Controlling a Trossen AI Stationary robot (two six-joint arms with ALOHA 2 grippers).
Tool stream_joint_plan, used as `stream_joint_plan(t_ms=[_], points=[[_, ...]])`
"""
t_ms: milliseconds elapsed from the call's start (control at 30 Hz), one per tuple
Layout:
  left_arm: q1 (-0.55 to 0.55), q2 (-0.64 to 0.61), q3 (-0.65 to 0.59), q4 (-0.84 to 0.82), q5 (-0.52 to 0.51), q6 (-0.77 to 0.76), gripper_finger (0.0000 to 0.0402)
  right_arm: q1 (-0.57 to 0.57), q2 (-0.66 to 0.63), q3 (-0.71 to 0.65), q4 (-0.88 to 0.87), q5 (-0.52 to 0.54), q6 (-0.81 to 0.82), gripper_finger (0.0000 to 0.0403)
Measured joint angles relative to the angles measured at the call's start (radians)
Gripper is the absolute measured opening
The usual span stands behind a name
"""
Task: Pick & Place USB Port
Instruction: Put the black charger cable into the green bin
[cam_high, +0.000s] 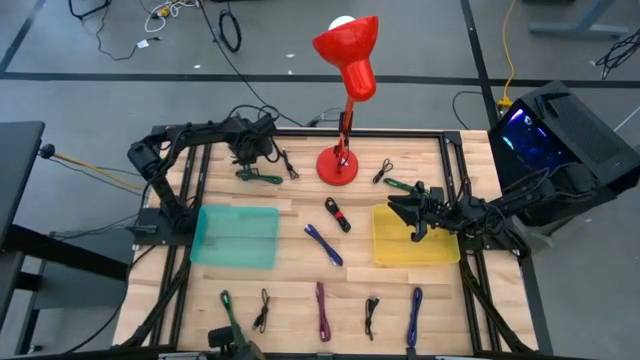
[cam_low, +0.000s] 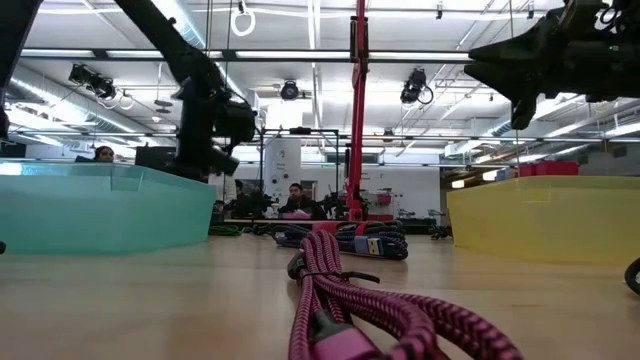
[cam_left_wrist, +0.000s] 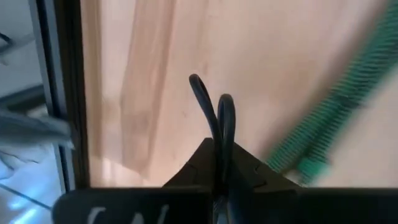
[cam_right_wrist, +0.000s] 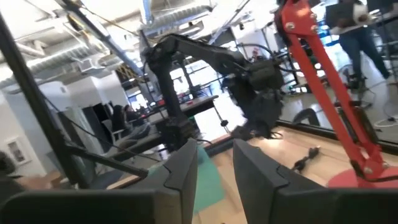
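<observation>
- Left gripper (cam_high: 258, 160) sits at the table's far edge, left of the red lamp (cam_high: 348, 75), fingers pinched on a looped black USB cable (cam_left_wrist: 214, 118)
- A green cable (cam_left_wrist: 323, 140) lies just beside
- Right gripper (cam_high: 405, 212) hangs over the yellow bin (cam_high: 415, 255), fingers (cam_right_wrist: 261, 174) parted, empty

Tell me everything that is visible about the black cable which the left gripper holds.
The black cable is thin, smooth and glossy, like rubber-coated cord. The left gripper has its jaws shut on it, so a folded loop with two strands sticks out past the tips. Below it lies the pale wooden table, at the far left part near the dark frame. A green braided cable lies close beside it. Its plugs are hidden.
</observation>
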Motion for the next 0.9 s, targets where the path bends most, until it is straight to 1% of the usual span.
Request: stream_joint_plan(t_ms=[100, 167, 267, 400, 600, 700, 800, 900], points=[[-0.047, -0.028, 0.069, -0.159, 0.057, -0.081, 0.0014, -0.001, 0.000, 0.000, -0.014, 0.024, 0.024, 0.0107], [-0.090, -0.062, 0.098, -0.237, 0.080, -0.127, 0.0014, -0.001, 0.000, 0.000, -0.017, 0.043, 0.034, 0.0107], [-0.168, -0.141, 0.122, -0.336, 0.085, -0.202, 0.0014, -0.001, 0.000, 0.000, -0.027, 0.066, 0.035, 0.0107], [-0.298, -0.269, 0.122, -0.443, 0.103, -0.333, 0.0014, -0.001, 0.000, 0.000, -0.027, 0.094, 0.037, 0.0107], [-0.535, -0.457, 0.122, -0.551, 0.105, -0.585, 0.0015, -0.001, 0.000, 0.000, -0.027, 0.119, 0.052, 0.0107], [-0.665, -0.525, 0.122, -0.608, 0.105, -0.750, 0.0013, -0.001, 0.000, 0.000, -0.028, 0.118, 0.053, 0.0107], [-0.810, -0.571, 0.122, -0.637, 0.121, -0.910, 0.0013, -0.001, 0.000, 0.000, -0.028, 0.117, 0.074, 0.0107], [-0.950, -0.589, 0.122, -0.632, 0.127, -1.056, 0.0013, -0.001, 0.000, 0.000, -0.028, 0.117, 0.078, 0.0107]])
